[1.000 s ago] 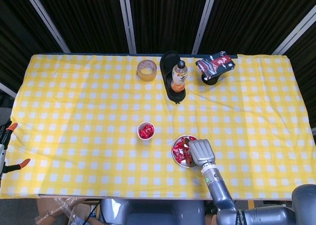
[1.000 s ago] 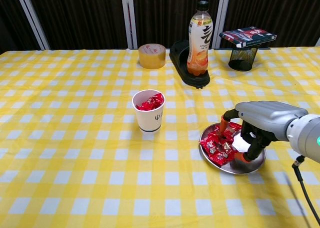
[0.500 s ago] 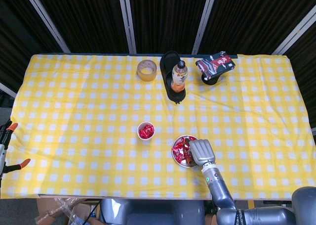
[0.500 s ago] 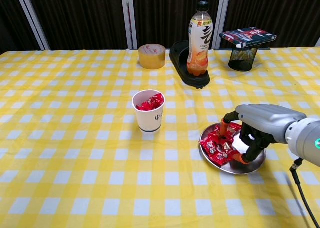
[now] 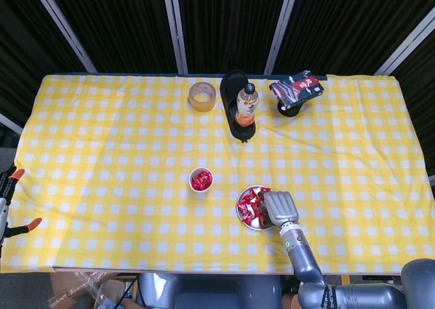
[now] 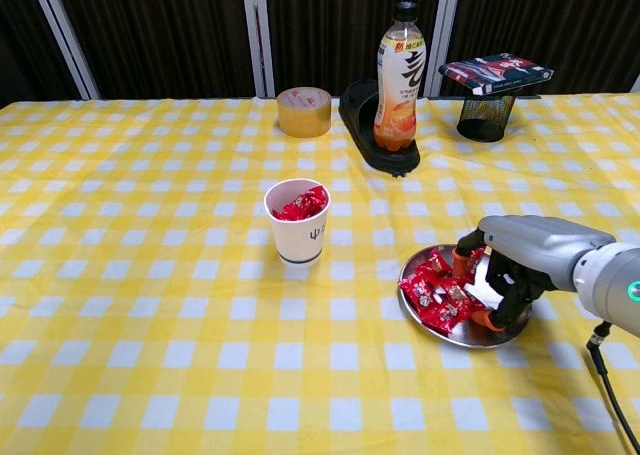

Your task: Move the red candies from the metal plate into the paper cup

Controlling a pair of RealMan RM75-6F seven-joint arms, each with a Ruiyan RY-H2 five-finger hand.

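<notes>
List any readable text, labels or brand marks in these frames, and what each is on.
None can be read with certainty.
Bottle: label shows one large dark character and small print at the neck, too blurred to read.
Paper cup: small dark mark on its side, too small to read.
Red and black packet on the mesh holder: light print, unreadable.
Red candies on the metal plate: wrapper print too small.
</notes>
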